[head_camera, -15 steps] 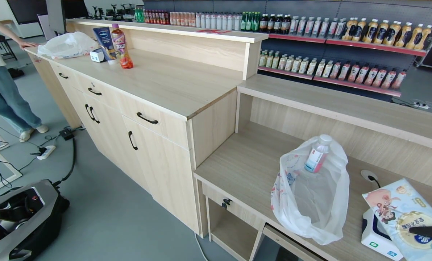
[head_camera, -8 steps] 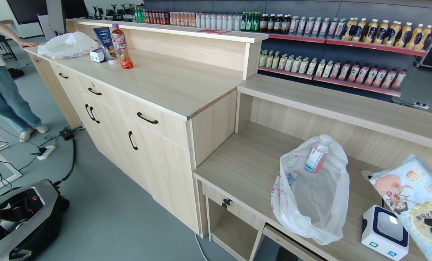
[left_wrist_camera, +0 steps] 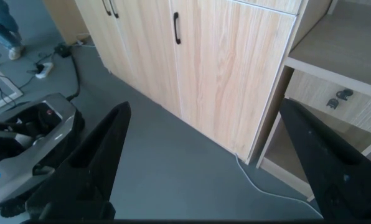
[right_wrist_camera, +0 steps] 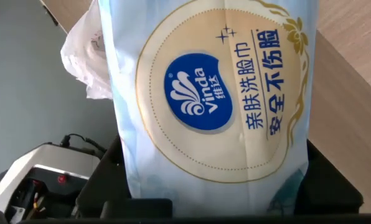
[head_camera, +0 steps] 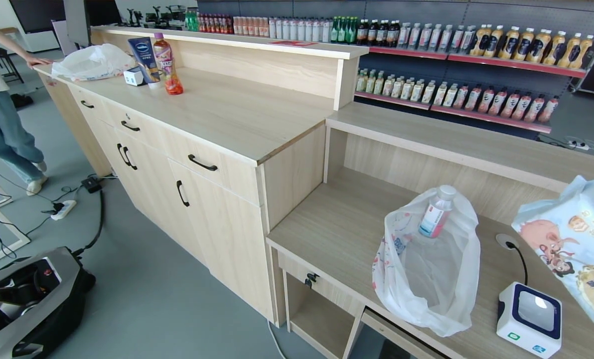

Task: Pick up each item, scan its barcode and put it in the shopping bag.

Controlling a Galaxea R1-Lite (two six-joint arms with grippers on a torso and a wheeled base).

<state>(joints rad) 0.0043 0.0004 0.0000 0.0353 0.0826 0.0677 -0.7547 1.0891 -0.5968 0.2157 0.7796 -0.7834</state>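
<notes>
We begin with the pale blue tissue pack [head_camera: 573, 239], which the right gripper [right_wrist_camera: 220, 199] grasps: in the right wrist view the dark fingers [right_wrist_camera: 101, 183] press against both sides of the pack's lower end, with its round printed badge facing the camera. In the head view the pack hangs tilted over the right end of the lower desk [head_camera: 337, 224], its cartoon-printed face turned toward us. It stands apart from the scanner [head_camera: 528, 319], and we cannot tell whether its lower end touches the desk.

The scanner, a white box with a dark blue rim, sits near the desk's front edge, just right of the shopping bag [head_camera: 426, 274]. A black cable [head_camera: 522, 259] runs from the scanner to a round hole near the back edge. The white shopping bag stands open in the middle of the desk, with a clear bottle [head_camera: 436, 212] leaning inside against its far wall.

The left gripper [left_wrist_camera: 204, 168] is released, its two dark fingers spread wide with nothing between them, above the grey floor [left_wrist_camera: 173, 162] in front of the cabinet doors [left_wrist_camera: 223, 56].

On the higher counter [head_camera: 237, 114], near its far left end, another white bag [head_camera: 90, 62], a blue tube [head_camera: 143, 60] and a bottle of red drink [head_camera: 167, 65] stand together. Shelves of bottles [head_camera: 451, 65] line the wall behind.
</notes>
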